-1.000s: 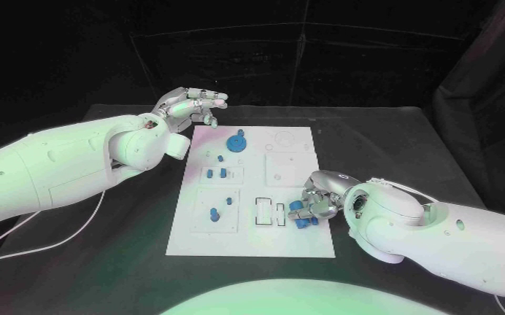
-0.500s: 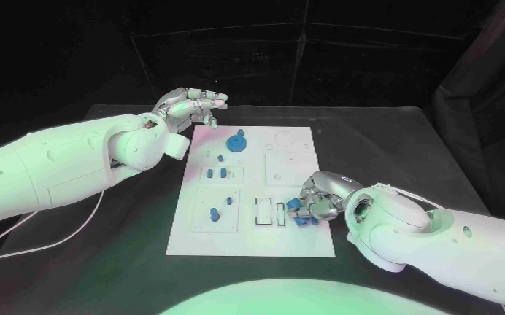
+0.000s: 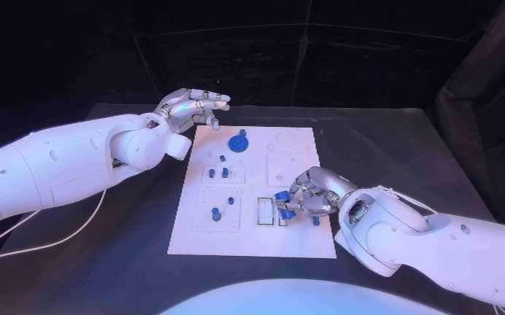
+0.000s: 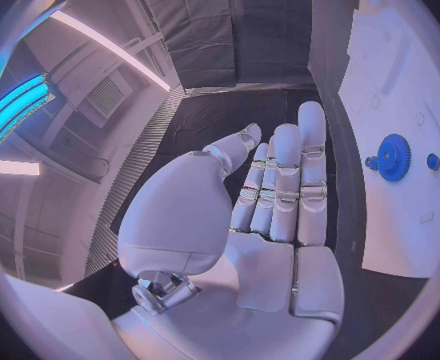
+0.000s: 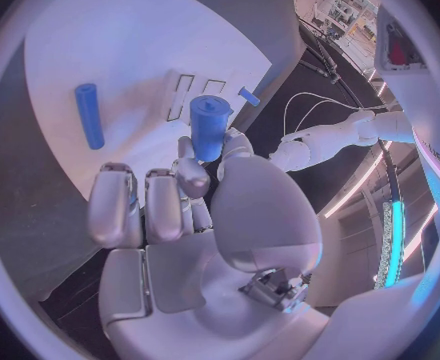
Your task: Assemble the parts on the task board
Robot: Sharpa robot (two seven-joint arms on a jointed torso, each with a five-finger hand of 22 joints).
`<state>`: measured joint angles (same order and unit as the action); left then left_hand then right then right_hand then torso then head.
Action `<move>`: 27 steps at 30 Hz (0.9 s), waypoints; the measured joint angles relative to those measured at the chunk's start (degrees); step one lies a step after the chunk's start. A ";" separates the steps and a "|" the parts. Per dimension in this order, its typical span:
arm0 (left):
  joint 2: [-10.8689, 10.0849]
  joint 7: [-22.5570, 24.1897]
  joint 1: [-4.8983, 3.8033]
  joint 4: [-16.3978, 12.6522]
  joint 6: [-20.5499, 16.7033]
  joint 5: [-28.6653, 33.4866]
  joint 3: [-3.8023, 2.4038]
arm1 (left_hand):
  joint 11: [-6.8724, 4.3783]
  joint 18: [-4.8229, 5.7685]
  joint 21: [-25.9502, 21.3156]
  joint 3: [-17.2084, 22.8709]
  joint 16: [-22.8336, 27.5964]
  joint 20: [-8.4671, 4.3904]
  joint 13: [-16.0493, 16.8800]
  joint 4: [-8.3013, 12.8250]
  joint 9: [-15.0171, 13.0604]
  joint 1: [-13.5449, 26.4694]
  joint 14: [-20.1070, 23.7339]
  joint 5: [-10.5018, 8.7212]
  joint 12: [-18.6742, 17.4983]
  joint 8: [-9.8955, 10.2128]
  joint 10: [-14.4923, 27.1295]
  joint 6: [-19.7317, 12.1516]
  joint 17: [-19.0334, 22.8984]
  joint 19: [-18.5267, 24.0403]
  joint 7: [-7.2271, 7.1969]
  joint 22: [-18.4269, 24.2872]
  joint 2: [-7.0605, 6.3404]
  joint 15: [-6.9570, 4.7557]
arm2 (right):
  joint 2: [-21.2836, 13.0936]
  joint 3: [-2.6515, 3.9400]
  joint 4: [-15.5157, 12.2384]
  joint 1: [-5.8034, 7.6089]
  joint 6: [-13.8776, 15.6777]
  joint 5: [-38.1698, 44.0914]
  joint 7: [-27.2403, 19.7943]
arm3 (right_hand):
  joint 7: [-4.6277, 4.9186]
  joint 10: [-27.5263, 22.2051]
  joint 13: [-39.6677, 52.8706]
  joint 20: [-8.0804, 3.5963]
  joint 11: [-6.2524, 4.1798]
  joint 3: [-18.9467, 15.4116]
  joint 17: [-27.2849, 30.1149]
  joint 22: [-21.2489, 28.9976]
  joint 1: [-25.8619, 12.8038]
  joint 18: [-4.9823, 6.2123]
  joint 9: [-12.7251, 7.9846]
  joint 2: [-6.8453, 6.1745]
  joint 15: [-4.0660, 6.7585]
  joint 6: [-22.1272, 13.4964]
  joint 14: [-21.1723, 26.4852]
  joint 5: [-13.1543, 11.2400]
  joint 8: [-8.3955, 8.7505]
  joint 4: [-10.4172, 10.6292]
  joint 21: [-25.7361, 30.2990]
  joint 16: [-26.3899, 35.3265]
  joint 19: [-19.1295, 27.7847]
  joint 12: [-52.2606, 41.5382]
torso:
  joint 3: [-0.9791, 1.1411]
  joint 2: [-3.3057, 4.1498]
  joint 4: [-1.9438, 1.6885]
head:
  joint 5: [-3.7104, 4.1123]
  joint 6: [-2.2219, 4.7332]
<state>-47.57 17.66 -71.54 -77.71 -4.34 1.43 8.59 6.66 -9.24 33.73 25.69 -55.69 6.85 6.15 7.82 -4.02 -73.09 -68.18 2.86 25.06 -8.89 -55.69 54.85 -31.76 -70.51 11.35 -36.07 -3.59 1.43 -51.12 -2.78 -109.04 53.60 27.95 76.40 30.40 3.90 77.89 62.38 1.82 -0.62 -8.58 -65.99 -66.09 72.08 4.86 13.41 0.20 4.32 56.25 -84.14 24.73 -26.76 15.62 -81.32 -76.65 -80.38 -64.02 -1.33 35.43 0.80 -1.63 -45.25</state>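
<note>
right hand [image 5: 195, 192] pinches a blue peg [image 5: 209, 126] over the task board [image 3: 298, 240]; left hand [image 4: 270, 208] open, holding nothing.

black table [image 3: 400, 147], matte top. white task board [image 3: 300, 242] lies flat on it at centre. a thin white cable [image 3: 63, 236] trails over its near-left part.

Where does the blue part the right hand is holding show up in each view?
Head view: blue part at the right hand's fingers, over the near right of the task board.
Right wrist view: blue part pinched at the fingers, above the board's twin slots.
Left wrist view: cannot make it out.
Shared landmark: the twin slots.
</note>
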 measured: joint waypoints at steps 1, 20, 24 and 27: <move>0.00 -0.03 0.00 0.00 0.04 -0.04 0.00 | 0.00 0.00 0.00 0.00 0.00 0.00 0.00 0.00 0.00 0.00 0.00 0.00 0.00 0.00 0.00 0.00 0.00 0.00 0.00 0.00 0.00 0.00 | 0.35 0.00 0.26 0.01 -0.12 -0.37 0.01 | 0.00 0.00 -0.05 0.00 0.00 -0.11 0.00 0.00 -0.01 0.00 0.01 0.01 0.00 0.00 0.00 0.00 0.00 0.10 0.00 0.00 0.00 0.27 | 0.00 0.00 0.01 | -0.01 -0.02; 0.49 -0.43 0.00 -0.06 0.63 -0.50 0.00 | 0.22 0.00 0.00 -0.16 0.00 0.00 -0.02 0.16 -0.01 0.00 -0.01 0.00 0.25 -0.23 0.21 -0.12 0.13 0.00 -0.12 -0.01 0.00 0.00 | 6.80 0.02 4.85 0.11 -4.29 -3.53 5.34 | -1.00 0.44 -0.30 -0.21 -0.44 -2.94 0.13 0.52 -3.43 0.00 1.86 0.81 0.41 2.29 -0.01 -2.47 -1.19 0.89 0.00 0.00 0.21 1.68 | -0.04 0.00 0.03 | -0.41 -0.20; 0.54 -0.45 -0.01 -0.06 0.69 -0.66 0.00 | 0.21 0.00 0.00 -0.16 0.00 0.00 -0.04 0.16 -0.01 0.00 -0.01 0.00 0.25 -0.22 0.21 -0.20 0.13 0.00 -0.21 -0.01 0.00 0.00 | 7.66 0.04 5.40 0.15 -4.47 -3.28 5.99 | -1.23 0.43 -0.45 -0.21 -0.43 -3.74 0.33 0.62 -4.34 0.00 1.96 1.00 0.41 2.54 -0.01 -4.13 -1.37 0.89 0.00 0.00 0.21 2.16 | -0.02 0.01 0.04 | -0.44 -0.21; 0.55 -0.46 -0.01 -0.07 0.72 -0.81 0.00 | 0.21 0.00 0.00 -0.16 0.00 0.00 -0.04 0.16 -0.01 0.00 -0.01 0.00 0.25 -0.22 0.21 -0.20 0.13 0.00 -0.21 -0.01 0.00 0.01 | 8.09 0.03 5.73 0.14 -4.56 -2.77 6.38 | -0.93 0.05 -1.43 -0.47 -0.75 -5.89 1.14 1.20 -8.02 0.00 2.34 0.46 0.42 2.19 0.00 -12.17 -1.65 1.00 0.29 0.81 0.47 3.79 | 0.00 0.01 0.04 | -0.48 -0.25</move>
<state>-47.02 17.20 -71.55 -77.77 -3.62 0.62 8.59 6.87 -9.24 33.74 25.53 -55.68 6.85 6.10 7.98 -4.02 -73.09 -68.18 2.86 25.31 -9.11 -55.48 54.65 -31.64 -70.51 11.14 -36.08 -3.59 1.44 -43.03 -2.75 -103.32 53.74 23.39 73.64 36.78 2.98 77.94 60.94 1.35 -1.37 -14.47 -64.85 -64.90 64.06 4.86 15.75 0.66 4.74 58.44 -84.14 12.57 -28.41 16.62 -81.03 -75.84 -79.90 -60.22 -1.33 35.43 0.85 -2.10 -45.51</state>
